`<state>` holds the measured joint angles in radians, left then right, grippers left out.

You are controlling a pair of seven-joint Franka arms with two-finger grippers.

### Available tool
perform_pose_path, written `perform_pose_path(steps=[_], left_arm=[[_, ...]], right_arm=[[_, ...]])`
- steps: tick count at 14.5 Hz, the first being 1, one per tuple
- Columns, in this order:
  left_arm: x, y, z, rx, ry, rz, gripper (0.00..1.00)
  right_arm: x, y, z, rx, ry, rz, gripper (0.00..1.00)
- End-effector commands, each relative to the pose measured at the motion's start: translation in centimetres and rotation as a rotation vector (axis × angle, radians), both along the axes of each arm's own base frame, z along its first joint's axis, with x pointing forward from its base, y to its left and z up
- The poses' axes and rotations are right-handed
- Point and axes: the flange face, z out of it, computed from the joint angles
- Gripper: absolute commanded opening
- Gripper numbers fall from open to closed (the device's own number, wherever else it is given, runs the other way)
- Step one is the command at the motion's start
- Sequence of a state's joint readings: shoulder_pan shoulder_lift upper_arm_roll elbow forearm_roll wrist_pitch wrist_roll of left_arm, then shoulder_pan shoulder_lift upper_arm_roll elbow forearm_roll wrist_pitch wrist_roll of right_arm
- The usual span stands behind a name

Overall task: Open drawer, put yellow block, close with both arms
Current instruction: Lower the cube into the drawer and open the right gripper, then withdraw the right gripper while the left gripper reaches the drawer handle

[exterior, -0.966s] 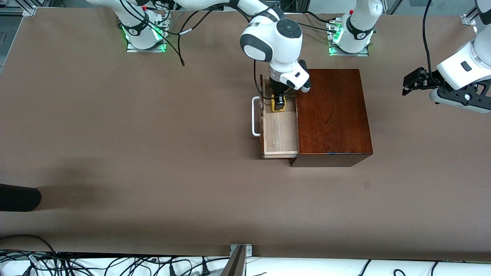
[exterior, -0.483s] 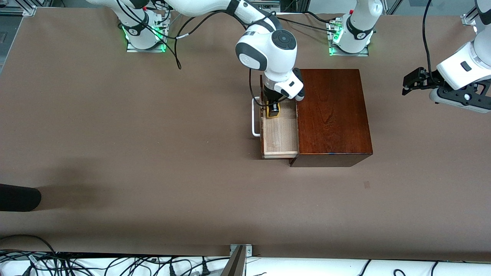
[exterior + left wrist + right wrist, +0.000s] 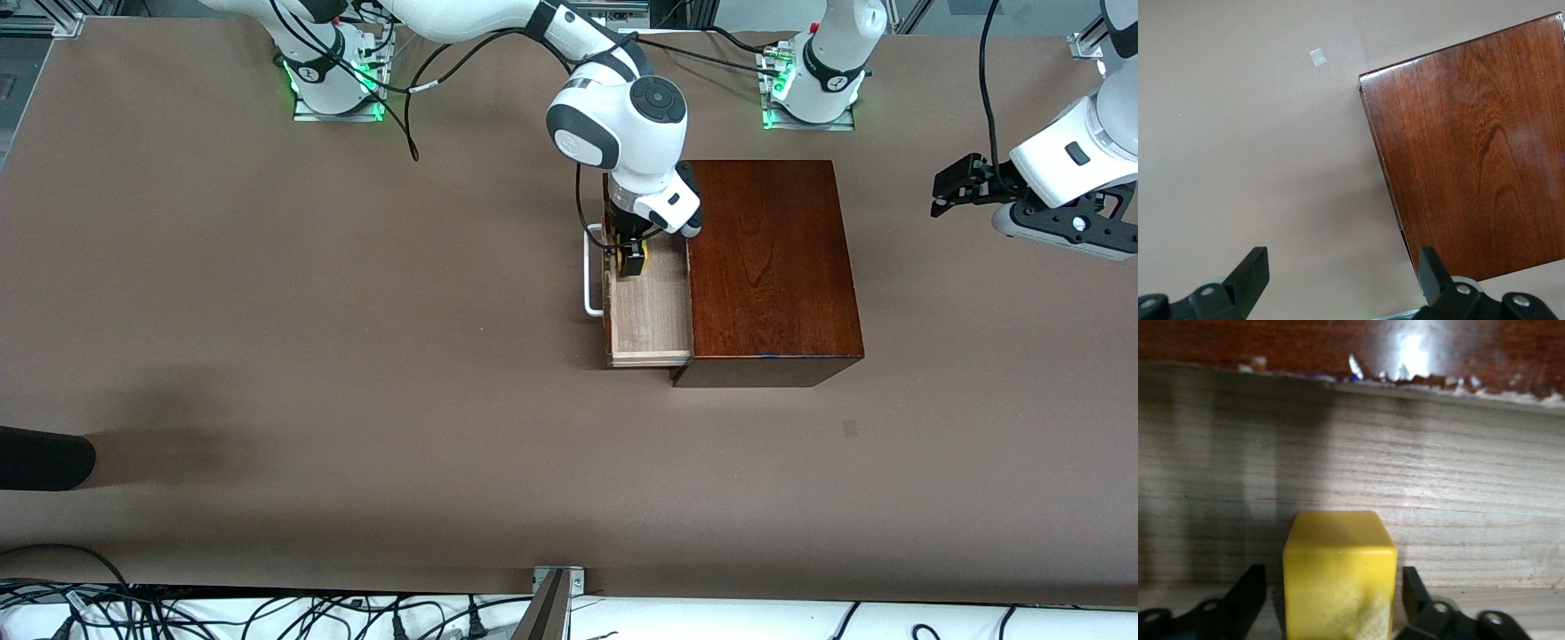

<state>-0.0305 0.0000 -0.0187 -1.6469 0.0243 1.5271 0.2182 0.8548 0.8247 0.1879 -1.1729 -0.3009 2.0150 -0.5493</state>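
Since the earlier front pictures the right arm had lowered its black two-finger right gripper [image 3: 631,258] deeper into the pulled-out drawer [image 3: 653,316], a pale light-wood tray with a dark reddish-brown front and a white U-shaped bar handle [image 3: 589,271], and shifted it toward that handle; the left arm had barely changed.

In the front view, the drawer stood open from the glossy dark mahogany rectangular box [image 3: 769,267], its handle toward the right arm's end of the brown table [image 3: 267,311]. The small bright yellow cube, the yellow block [image 3: 642,256], sat in the drawer's part farther from the front camera, mostly covered by the right gripper. The left arm waited with its black left gripper [image 3: 944,191] over bare table toward the left arm's end, well apart from the box.

In the left wrist view, the left gripper [image 3: 1341,270] had its fingers spread wide over the table, holding nothing, with the box [image 3: 1471,153] beside it.

In the right wrist view, the yellow block [image 3: 1339,573] rested on the drawer's floor near a pale wood wall [image 3: 1351,473]. The right gripper [image 3: 1331,590] straddled it, fingers parted with a slim gap on each side.
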Motion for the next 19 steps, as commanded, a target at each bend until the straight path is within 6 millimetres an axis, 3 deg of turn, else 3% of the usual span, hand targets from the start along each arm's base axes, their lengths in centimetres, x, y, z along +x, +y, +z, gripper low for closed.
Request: perform_pose_path(steps=[1,2,3,6,9,11,13,16,17,19], left_arm=[[-0.1,-0.3,0.6,-0.02,0.004,0.008,1.0],[-0.1,-0.4,0.6,-0.02,0.004,0.007,1.0],[-0.1,-0.4,0.6,-0.022,0.004,0.005,1.0],[-0.2,-0.4,0.7,-0.022,0.005,0.004,1.0],[-0.3,-0.7,0.8,-0.022,0.005,-0.004,1.0],[-0.8,-0.9,1.3,-0.021,0.041,-0.016,1.0],[-1.4,-1.2,1.4,-0.025,0.089,-0.062,1.0],[-1.9,-2.1,1.5,-0.036,0.116,-0.152,1.0],[-2.0,-2.7,1.6,-0.035,0.115,-0.163,1.0],[-2.2,-4.4,1.6,-0.035,0.12,-0.197,1.0]], right_arm=[[0.6,-0.5,3.7,0.019,-0.037,-0.01,1.0],[2.1,-1.3,5.7,0.041,-0.061,-0.037,1.0],[4.0,-2.1,9.2,0.087,-0.097,-0.064,1.0],[6.6,-4.4,16.7,0.169,-0.191,-0.116,1.0],[11.4,-11.9,24.0,0.315,-0.114,-0.287,1.0],[12.5,-15.6,25.7,0.275,-0.072,-0.352,1.0],[13.2,-19.6,29.7,0.252,-0.149,-0.43,1.0],[14.3,-23.9,30.5,0.167,-0.14,-0.535,1.0],[14.8,-26.1,31.7,0.177,-0.133,-0.57,1.0],[16.4,-31.1,31.8,0.218,-0.063,-0.662,1.0]])
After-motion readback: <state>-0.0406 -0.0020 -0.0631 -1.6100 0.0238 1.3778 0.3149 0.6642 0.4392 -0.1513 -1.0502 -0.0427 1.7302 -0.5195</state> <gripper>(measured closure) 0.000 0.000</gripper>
